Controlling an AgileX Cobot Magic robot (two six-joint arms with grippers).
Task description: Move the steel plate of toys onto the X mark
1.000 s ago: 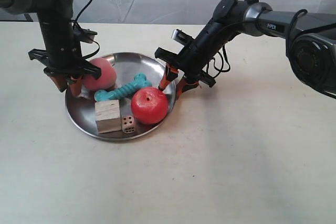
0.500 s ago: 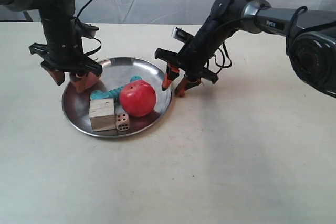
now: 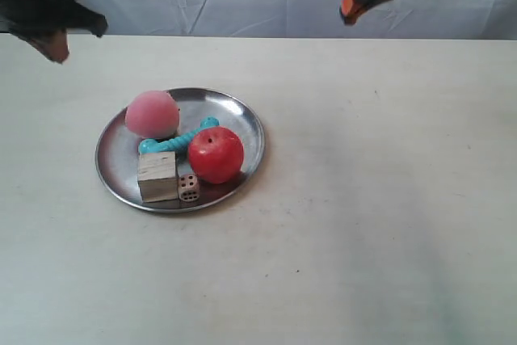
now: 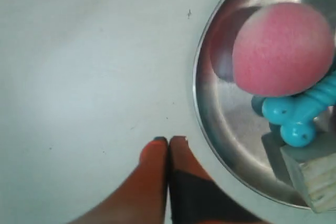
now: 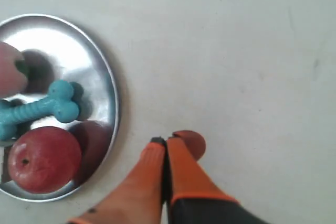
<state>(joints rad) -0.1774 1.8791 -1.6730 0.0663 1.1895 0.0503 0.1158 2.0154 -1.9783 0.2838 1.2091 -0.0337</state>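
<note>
The steel plate rests flat on the table, left of centre. It holds the pink ball, red apple, teal bone, wooden cube and small die. My left gripper is shut and empty, raised over bare table just outside the plate rim on the ball's side. My right gripper is shut and empty too, outside the rim near the apple. No X mark shows clearly; a tiny dark mark lies by the rim.
Both arms sit high at the exterior view's top edge, the left gripper at the left corner and the right gripper right of centre. A white cloth backdrop hangs behind the pale table.
Both grippers have left the plate rim, risen and pulled back toward the far edge, now shut. The plate had slid slightly left and now lies still; the apple rolled toward the plate's middle.
</note>
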